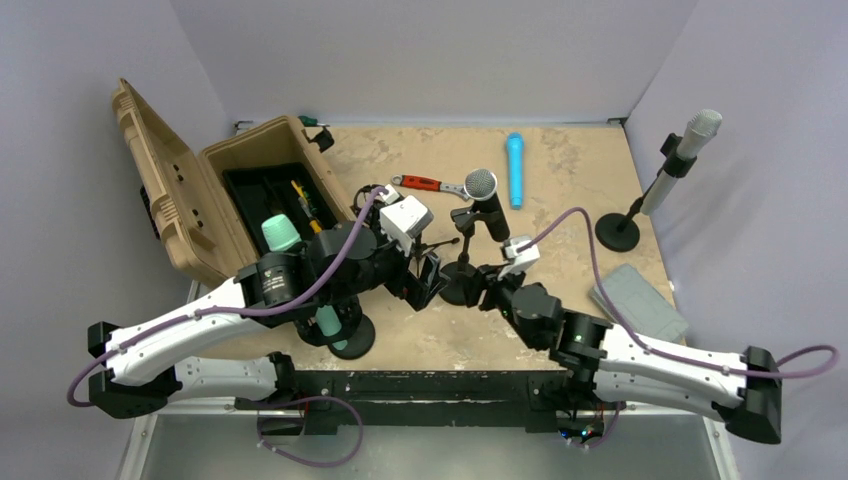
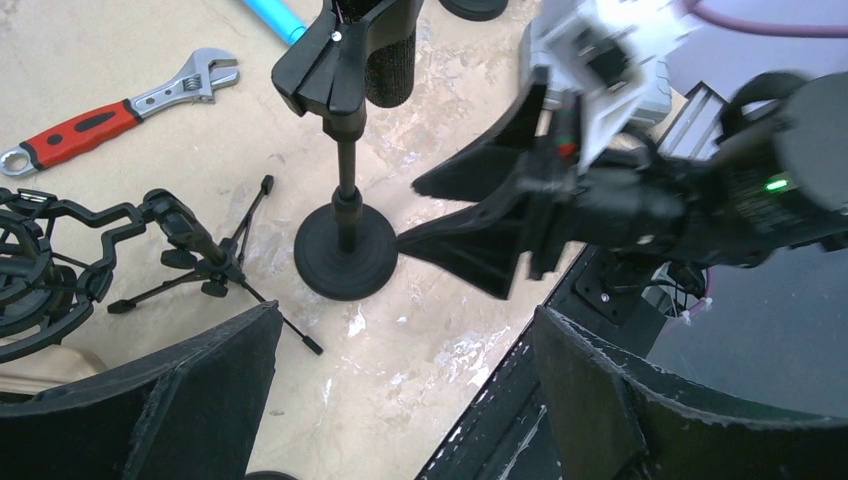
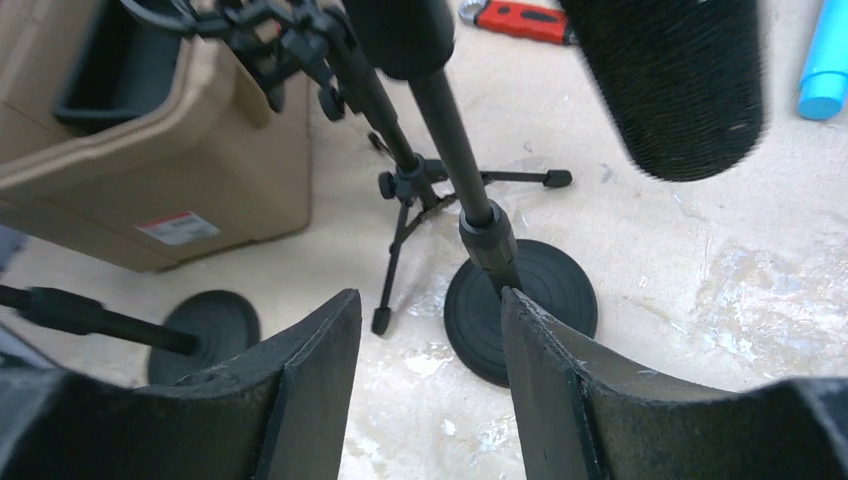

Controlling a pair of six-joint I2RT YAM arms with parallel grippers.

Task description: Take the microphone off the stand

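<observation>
My left jaws and right jaws both gape empty beside the centre stand (image 2: 345, 252) — one of three round-based — microphone (image 1: 482, 187) clipped atop it; the open case (image 1: 252, 150) holds seemingly two screwdrivers (image 1: 302, 197).

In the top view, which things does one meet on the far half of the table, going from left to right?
case → wrench → black microphone → blue tube → white microphone

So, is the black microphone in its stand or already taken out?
In. The black microphone sits in the clip on top of the upright round-base stand.
</observation>
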